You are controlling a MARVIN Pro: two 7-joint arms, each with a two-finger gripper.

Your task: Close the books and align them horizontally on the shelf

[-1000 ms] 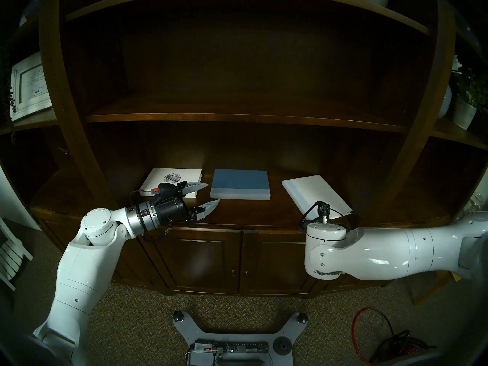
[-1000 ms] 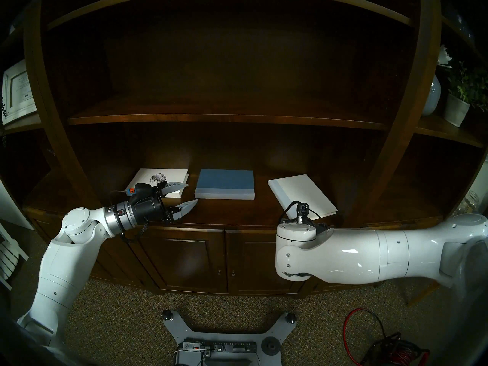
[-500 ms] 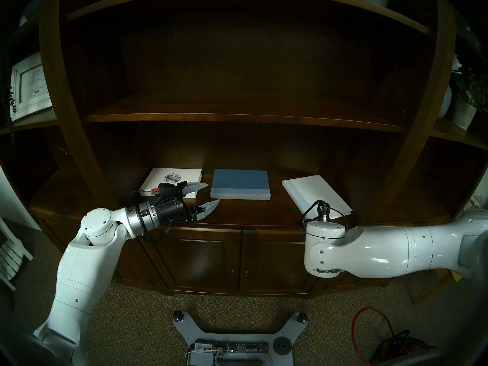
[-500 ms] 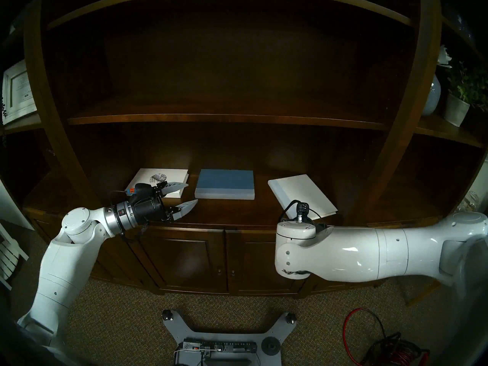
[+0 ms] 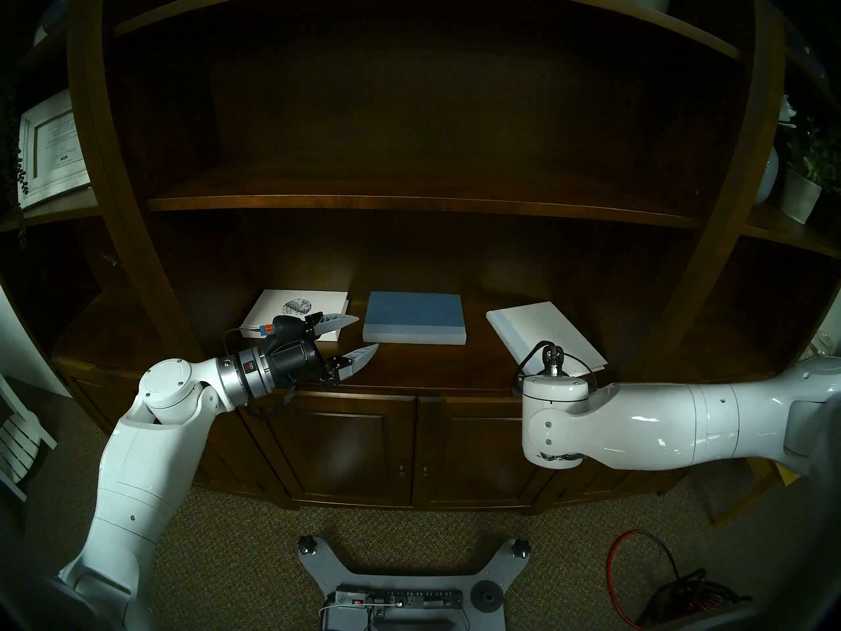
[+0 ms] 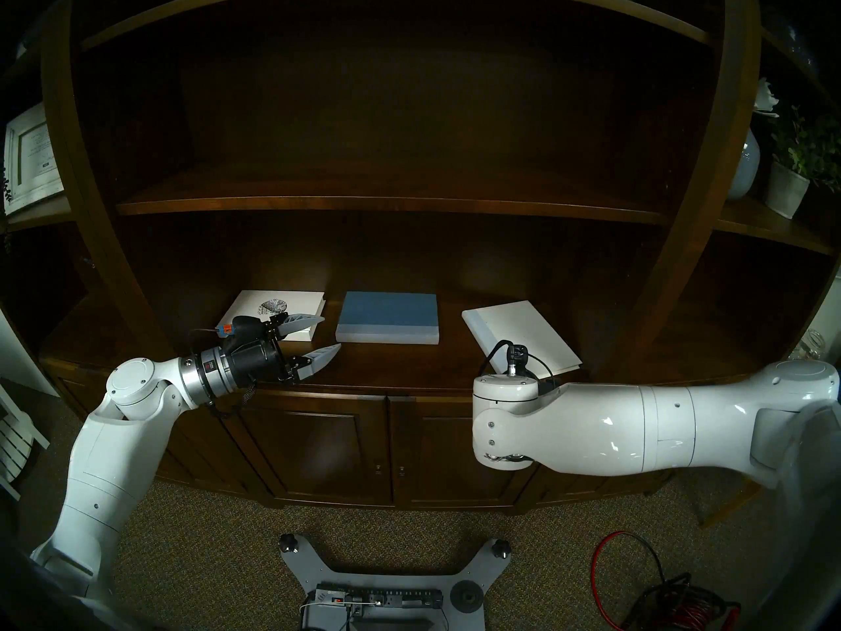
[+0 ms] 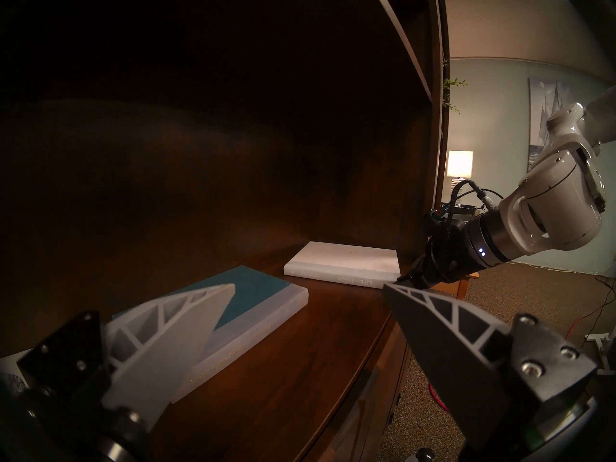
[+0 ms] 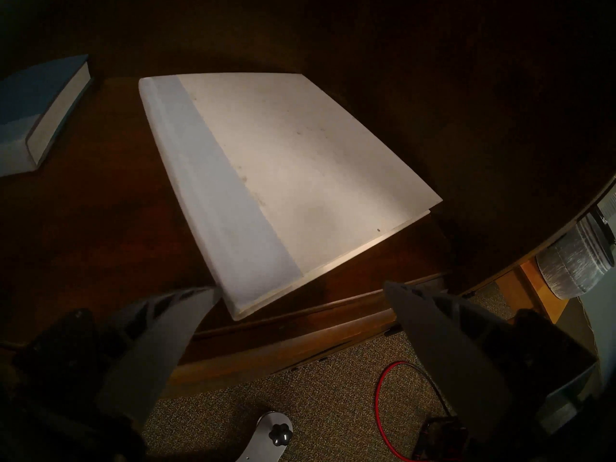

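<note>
Three closed books lie flat on the dark-brown shelf (image 5: 432,370). The white book with the speckled oval emblem (image 5: 296,309) is at the left and the blue book (image 5: 414,318) is in the middle; both lie square to the shelf. The plain white book with the pale-blue spine (image 5: 546,336) lies skewed at the right, one corner near the front edge. My left gripper (image 5: 367,332) is open and empty, between the emblem book and the blue book (image 7: 260,284). My right gripper (image 8: 300,286) is open and empty, just above the near corner of the plain white book (image 8: 300,158). In the head views my right wrist hides it.
A thinner upper shelf board (image 5: 409,204) hangs over the books. The dark upright side panels (image 5: 673,297) close in the bay. Cabinet doors (image 5: 364,448) are below. A framed picture (image 5: 50,147) stands at far left, a potted plant (image 5: 803,193) at far right. A red cable (image 5: 637,566) lies on the carpet.
My right arm has shifted slightly left over the front of the plain white book. The left arm and the books have not moved.
</note>
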